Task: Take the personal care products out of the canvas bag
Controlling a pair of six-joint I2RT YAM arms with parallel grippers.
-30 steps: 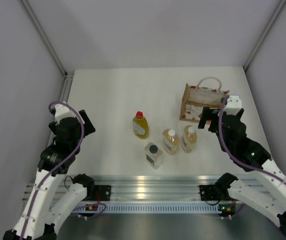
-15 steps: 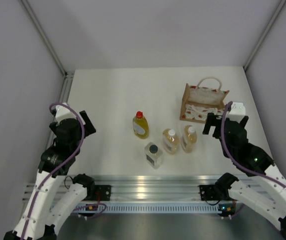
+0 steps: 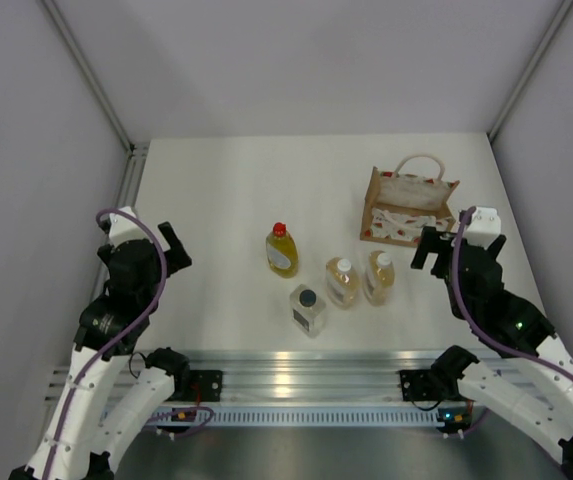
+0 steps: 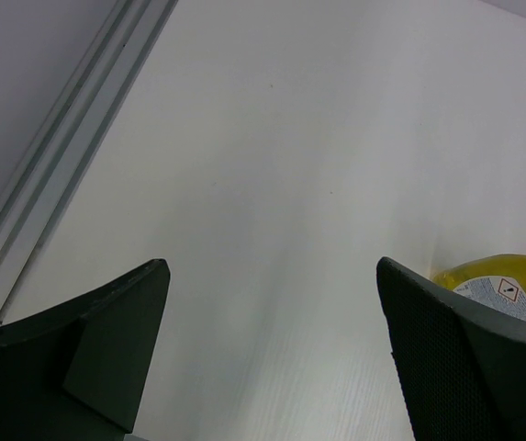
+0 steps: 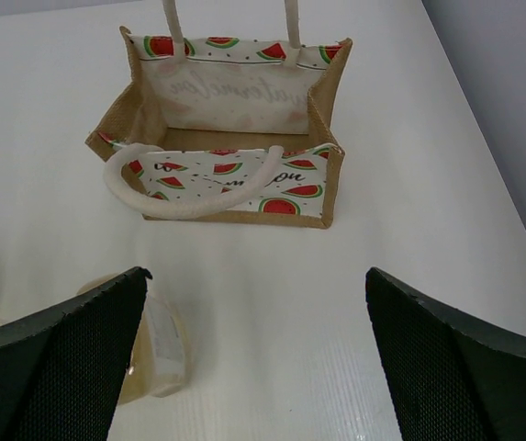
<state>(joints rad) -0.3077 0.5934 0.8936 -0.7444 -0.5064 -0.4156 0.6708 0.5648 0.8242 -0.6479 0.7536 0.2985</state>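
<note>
right gripper [image 5: 253,276] has backed off toward the near edge, jaws wide and empty; left gripper [image 4: 272,266] wide too. tan canvas bag with watermelon panel [image 5: 299,179] stands open ahead and looks emptied, with four small bottles [image 3: 307,310] on the white table [image 5: 409,184] left of it. risk: swinging left tips the nearest rounded amber bottle [image 5: 152,354]. open room right, grey wall [image 5: 510,92] close.

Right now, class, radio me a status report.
Left fingers open, empty. Right fingers open, empty. Canvas bag upright, looks empty; four bottles standing on table. Nothing in the way.
</note>
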